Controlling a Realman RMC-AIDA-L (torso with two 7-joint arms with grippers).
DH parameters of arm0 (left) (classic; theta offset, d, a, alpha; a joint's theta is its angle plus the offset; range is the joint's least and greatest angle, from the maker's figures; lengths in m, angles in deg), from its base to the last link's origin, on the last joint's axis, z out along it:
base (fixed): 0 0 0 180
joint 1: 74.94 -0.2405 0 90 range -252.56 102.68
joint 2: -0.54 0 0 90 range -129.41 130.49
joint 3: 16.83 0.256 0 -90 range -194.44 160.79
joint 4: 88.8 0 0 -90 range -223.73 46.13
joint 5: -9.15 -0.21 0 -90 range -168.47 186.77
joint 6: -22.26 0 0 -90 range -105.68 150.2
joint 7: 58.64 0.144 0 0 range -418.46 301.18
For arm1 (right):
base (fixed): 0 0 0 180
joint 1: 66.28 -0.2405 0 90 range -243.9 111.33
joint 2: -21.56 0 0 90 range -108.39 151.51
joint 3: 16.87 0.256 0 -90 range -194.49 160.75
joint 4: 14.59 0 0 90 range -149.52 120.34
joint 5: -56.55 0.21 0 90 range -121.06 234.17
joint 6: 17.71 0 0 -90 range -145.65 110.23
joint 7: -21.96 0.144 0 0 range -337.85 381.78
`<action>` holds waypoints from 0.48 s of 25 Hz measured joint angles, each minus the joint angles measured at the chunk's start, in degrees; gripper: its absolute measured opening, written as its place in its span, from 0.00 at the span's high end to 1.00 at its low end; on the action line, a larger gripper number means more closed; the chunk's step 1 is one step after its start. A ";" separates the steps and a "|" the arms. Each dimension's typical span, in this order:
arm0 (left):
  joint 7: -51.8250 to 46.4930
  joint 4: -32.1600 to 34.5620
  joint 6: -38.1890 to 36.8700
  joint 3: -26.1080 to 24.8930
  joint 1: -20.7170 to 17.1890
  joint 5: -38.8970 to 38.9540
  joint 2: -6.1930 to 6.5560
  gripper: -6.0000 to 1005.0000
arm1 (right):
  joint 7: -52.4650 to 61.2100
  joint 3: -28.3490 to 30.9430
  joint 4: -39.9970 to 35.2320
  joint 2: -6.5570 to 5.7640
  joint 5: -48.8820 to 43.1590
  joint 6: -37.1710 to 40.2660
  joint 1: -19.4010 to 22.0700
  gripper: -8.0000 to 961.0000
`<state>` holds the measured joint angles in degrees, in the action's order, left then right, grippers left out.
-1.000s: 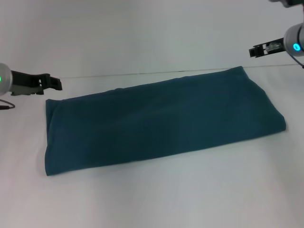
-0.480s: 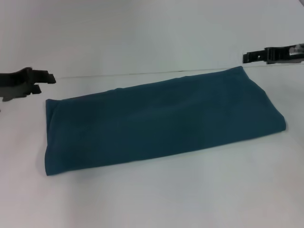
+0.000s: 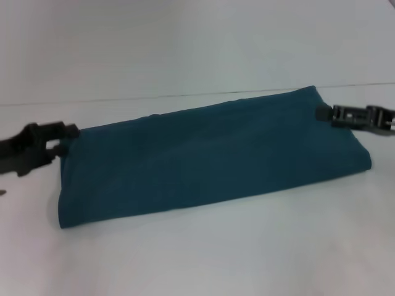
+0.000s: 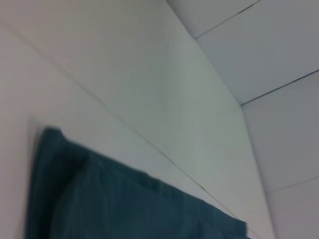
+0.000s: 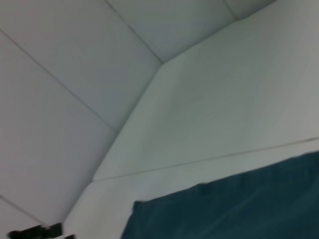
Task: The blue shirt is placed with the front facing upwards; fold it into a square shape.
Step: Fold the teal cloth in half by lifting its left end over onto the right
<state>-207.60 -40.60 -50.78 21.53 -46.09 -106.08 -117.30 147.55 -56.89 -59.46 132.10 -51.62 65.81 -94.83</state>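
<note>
Matt cloth on a smooth table

The blue shirt [image 3: 210, 157] is showing soft matt cotton-like fabric; the white table [image 3: 247, 246] is looking smooth, perhaps laminate.

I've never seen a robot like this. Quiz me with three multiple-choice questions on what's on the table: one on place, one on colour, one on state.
1. The left gripper is at the teal-blue cotton shirt's:
A. left end
B. middle
C. right end

2. The table is:
A. black
B. white
C. red

3. The shirt is:
A. spread flat, sleeves out
B. folded into a long band
C. crumpled into a ball

Answers: A, it meets that end while the right gripper is at the other; B, pale all round; C is wrong, B: one long, smooth strip.
</note>
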 joint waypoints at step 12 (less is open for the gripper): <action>1.76 -7.38 0.79 -0.11 0.98 0.93 -1.14 0.46 | -2.19 0.51 5.25 -0.86 -1.74 2.27 0.19 0.08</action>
<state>-205.84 -47.97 -49.99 21.42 -45.11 -105.14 -118.44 145.35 -56.38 -54.21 131.24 -53.37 68.08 -94.63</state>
